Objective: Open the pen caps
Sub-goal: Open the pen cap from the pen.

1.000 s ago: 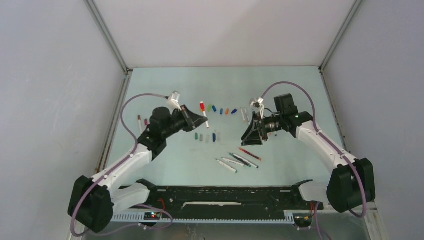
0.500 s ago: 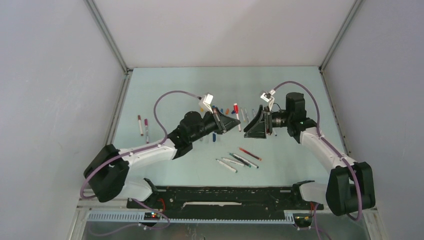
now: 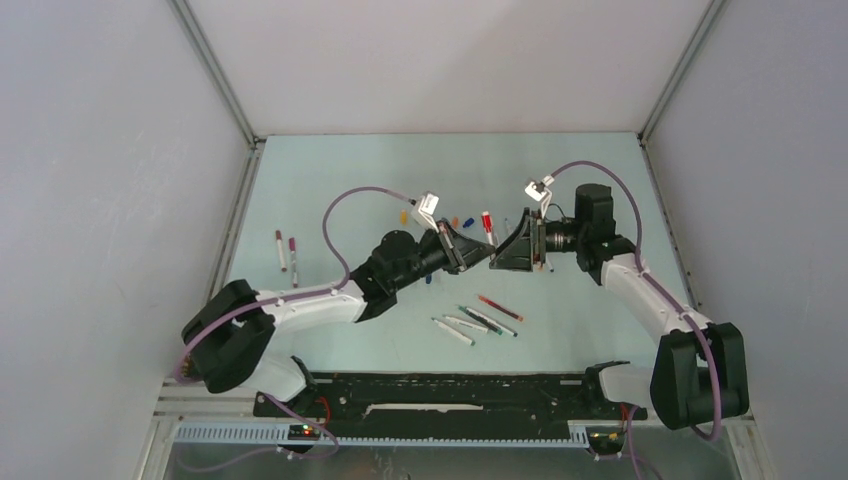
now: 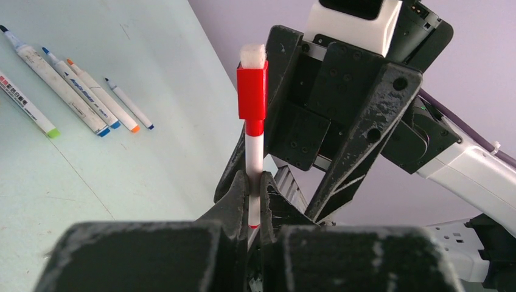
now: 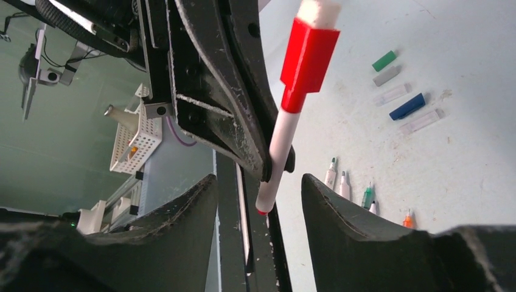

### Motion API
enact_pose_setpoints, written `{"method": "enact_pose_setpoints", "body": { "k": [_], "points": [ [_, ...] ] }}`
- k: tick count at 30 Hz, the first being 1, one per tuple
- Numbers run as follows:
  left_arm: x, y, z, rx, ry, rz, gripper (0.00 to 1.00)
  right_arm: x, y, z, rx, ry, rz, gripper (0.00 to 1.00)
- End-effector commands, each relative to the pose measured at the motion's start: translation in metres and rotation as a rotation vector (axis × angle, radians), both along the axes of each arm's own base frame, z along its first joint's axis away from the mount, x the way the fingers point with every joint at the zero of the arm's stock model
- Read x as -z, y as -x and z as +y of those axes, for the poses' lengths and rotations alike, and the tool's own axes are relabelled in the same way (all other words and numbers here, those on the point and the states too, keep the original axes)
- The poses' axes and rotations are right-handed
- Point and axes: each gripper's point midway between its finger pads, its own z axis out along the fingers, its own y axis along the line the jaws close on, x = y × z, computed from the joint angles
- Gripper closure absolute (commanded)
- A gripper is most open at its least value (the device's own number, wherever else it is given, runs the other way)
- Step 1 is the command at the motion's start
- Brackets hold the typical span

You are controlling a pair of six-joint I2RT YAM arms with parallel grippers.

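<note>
One pen stands clamped in my left claw above the middle of the counter, its red cap still on. My right claw faces it, jaws apart, gripping nothing. Several loose caps lie toward the far edge, with opened pens nearer me. Two seemingly capped pens wait by the left edge. I see no container on the counter.

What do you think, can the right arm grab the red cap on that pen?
Probably yes. The left tool grips the pen by its white barrel, so the red cap sticks out free. The right tool is open and faces it, with nothing between them.
</note>
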Motion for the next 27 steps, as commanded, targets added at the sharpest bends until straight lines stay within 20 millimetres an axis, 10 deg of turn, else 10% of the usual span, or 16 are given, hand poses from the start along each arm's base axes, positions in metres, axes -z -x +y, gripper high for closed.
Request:
{"method": "enact_pose_setpoints", "body": {
  "k": [1,11,16,27],
  "points": [
    [-0.044,-0.004,-0.009,-0.012,0.103,-0.067,1.0,-0.003,-0.006,0.001,0.006,-0.008,0.007,0.47],
    [-0.047,0.0,-0.014,0.0,0.116,-0.073,1.0,0.0,-0.007,0.001,0.006,-0.006,0.021,0.64],
    [-0.051,0.003,-0.016,0.01,0.12,-0.078,0.97,-0.001,-0.007,0.002,0.002,-0.01,0.015,0.95],
    [-0.068,0.004,0.018,-0.054,0.057,-0.195,0.28,-0.004,0.011,-0.002,-0.102,-0.041,-0.03,1.0]
  ]
}}
